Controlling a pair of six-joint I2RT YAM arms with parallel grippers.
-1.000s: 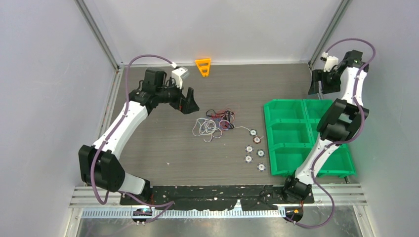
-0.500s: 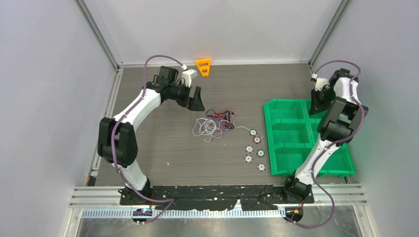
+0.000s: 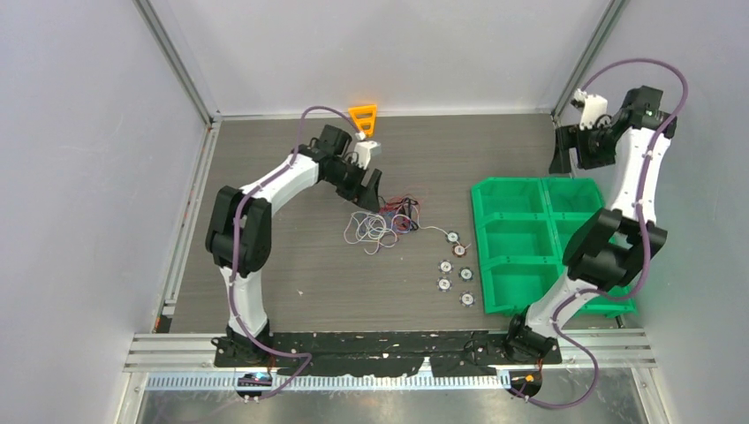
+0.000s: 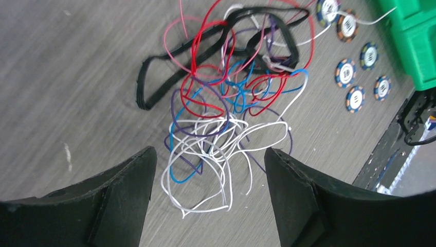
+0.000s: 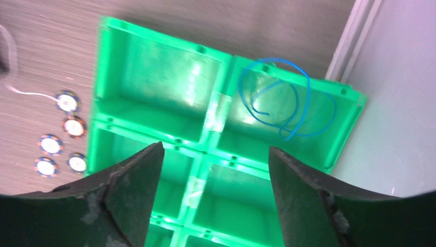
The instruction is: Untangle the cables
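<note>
A tangled clump of thin cables, white, red, blue, purple and black, lies on the table's middle. In the left wrist view the clump is spread ahead of my open left gripper, whose jaws hang above its white loops, touching nothing. In the top view my left gripper is just behind the clump. My right gripper is open and empty, high above the green bin's back. One loose blue cable lies in the bin's back right compartment.
A green compartment bin stands at the right, also in the right wrist view. Several round striped discs lie between clump and bin, one on a white wire. An orange triangular piece stands at the back wall.
My left arm has lowered and shifted slightly right, keeping its gripper just behind the clump. My right arm has lifted and shifted above the bin's back.
</note>
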